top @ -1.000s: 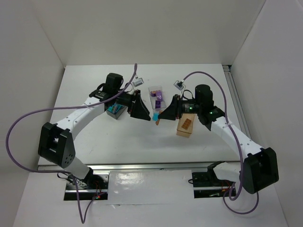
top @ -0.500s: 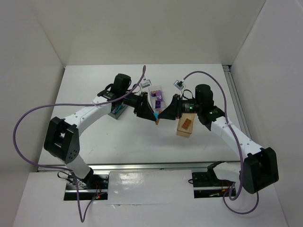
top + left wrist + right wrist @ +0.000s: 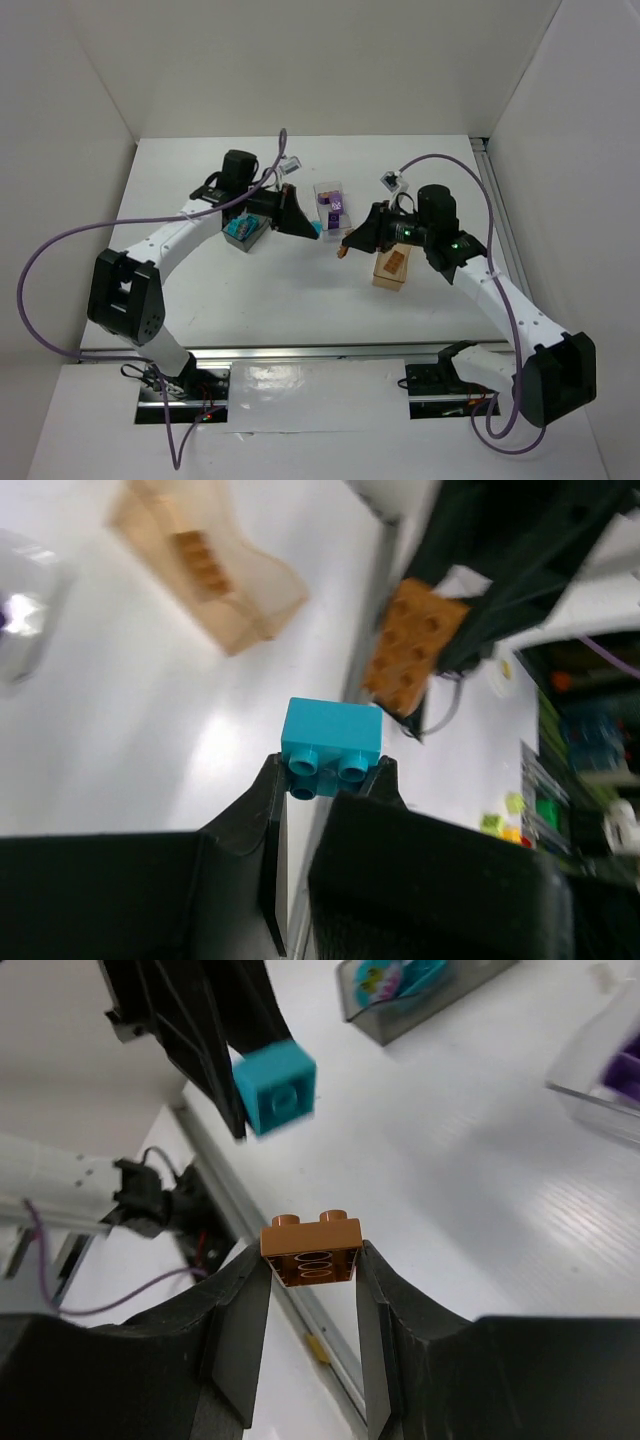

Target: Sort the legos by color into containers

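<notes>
- Step in hand: each arm holds a single brick in the air, ready for delivery to its colour bin.
- Left gripper [image 3: 330,780]: closed on a teal brick [image 3: 332,735], pinched at its lower edge with the studs facing the wrist camera. The brick hangs just to the near-left of the clear bin [image 3: 321,192], off the table.
- Right gripper [image 3: 312,1270]: clamped on an orange-brown brick [image 3: 312,1245], studs up, held just to the near-right of the clear bin. The two bricks are near each other but apart.
- Clear bin contents: purple bricks.
- Dark grey bin [image 3: 430,1005]: stands to the left of the clear bin and holds teal pieces.
- Amber bin [image 3: 262,598]: stands to the near-right of the clear bin, with a brown brick inside.
- Next move, as judged: the left arm should carry its brick leftward over the dark grey bin and the right arm rightward over the amber bin. Each should release only once above the opening. The arms need to part first to avoid a clash.
- Markings: no brand or legible writing. The small tags on the cables are too small to read.
</notes>
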Motion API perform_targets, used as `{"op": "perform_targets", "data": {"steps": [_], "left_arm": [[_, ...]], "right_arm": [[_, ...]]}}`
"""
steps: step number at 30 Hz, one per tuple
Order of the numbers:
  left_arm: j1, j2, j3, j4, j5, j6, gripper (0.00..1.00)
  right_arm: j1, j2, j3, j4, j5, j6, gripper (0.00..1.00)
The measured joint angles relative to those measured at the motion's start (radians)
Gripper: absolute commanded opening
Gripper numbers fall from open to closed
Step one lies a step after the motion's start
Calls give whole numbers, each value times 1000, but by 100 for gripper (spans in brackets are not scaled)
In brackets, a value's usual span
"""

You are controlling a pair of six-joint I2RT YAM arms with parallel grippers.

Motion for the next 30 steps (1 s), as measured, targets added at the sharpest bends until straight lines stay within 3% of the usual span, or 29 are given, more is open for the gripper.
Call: {"op": "perform_targets", "data": {"steps": [4,11,17,20,21,22,25,27,28,30], "left_arm": [[88,-8,19,-87,-166,2,0],[103,13,151,-284,-726,-12,0],[105,101,167,-347,-1038,-55,0],[105,148,167,-362,-1119,-80,0],[105,158,166,-363,-1135,-85,0],[105,167,166,-363,-1157,-97,0],[105,179,167,-362,-1194,-111,5],[105,196,175,-365,-1218,-126,22],[105,211,186,-367,-1230,-133,45],[105,238,200,-367,-1243,-136,64]], "right_arm": [[1,-47,-2,-76,190,5,4],[2,14,13,-283,679,67,6],[2,87,11,-339,845,94,6],[2,101,8,-341,894,103,33],[2,108,7,-342,906,106,47],[2,114,7,-341,916,109,73],[2,130,5,-342,938,114,92],[2,134,5,-343,951,114,99],[2,134,5,-343,959,114,99],[2,134,5,-343,971,114,99]]}}
